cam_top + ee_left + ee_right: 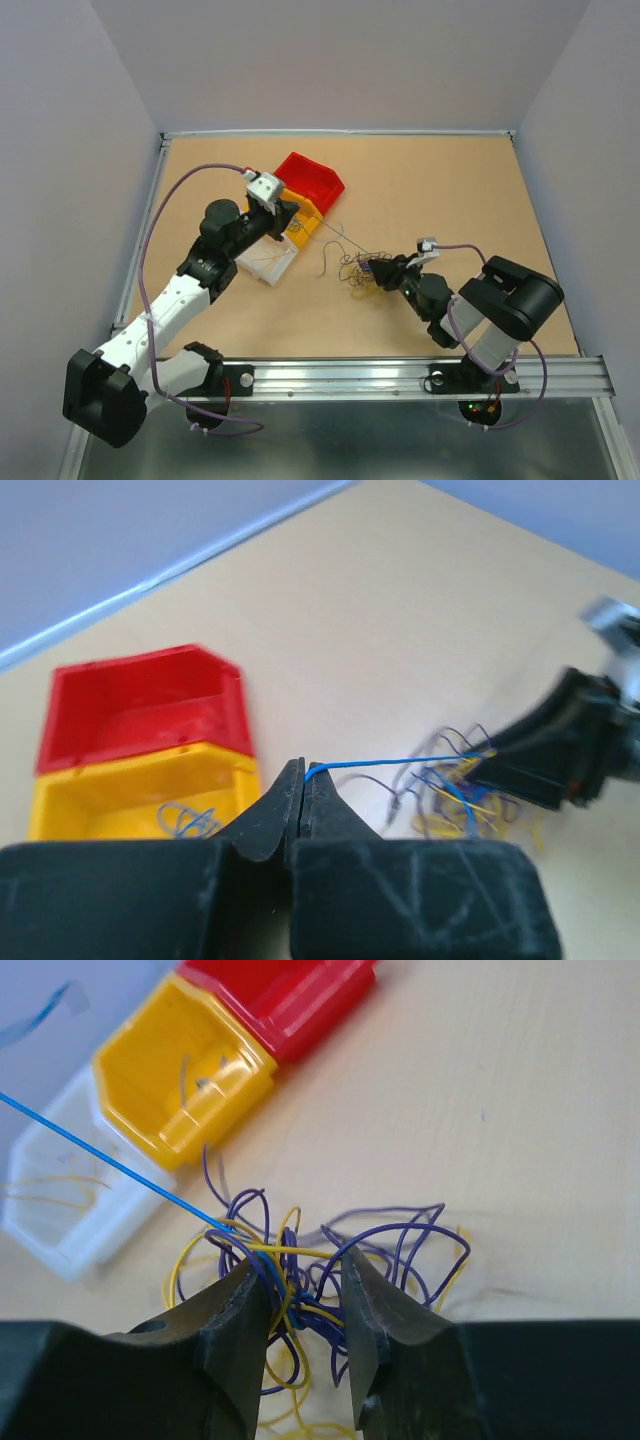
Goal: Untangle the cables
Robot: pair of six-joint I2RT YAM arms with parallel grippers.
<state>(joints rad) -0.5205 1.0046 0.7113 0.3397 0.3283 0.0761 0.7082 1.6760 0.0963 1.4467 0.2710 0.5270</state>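
Note:
The cables [356,272] are a loose clump of thin purple and yellow wires on the tan table, right of centre. One blue wire [390,763] runs taut from the clump to my left gripper [303,770], which is shut on its end, over the bins [290,224]. My right gripper [297,1272] is at the clump [378,272]. Its jaws stand apart, with the knot of wires [300,1305] between them. The blue wire [110,1162] leaves past its left finger.
A red bin [312,180], a yellow bin [303,212] holding a few wires [185,820] and a clear white bin [268,260] stand in a row left of the clump. A raised rim [340,132] edges the table.

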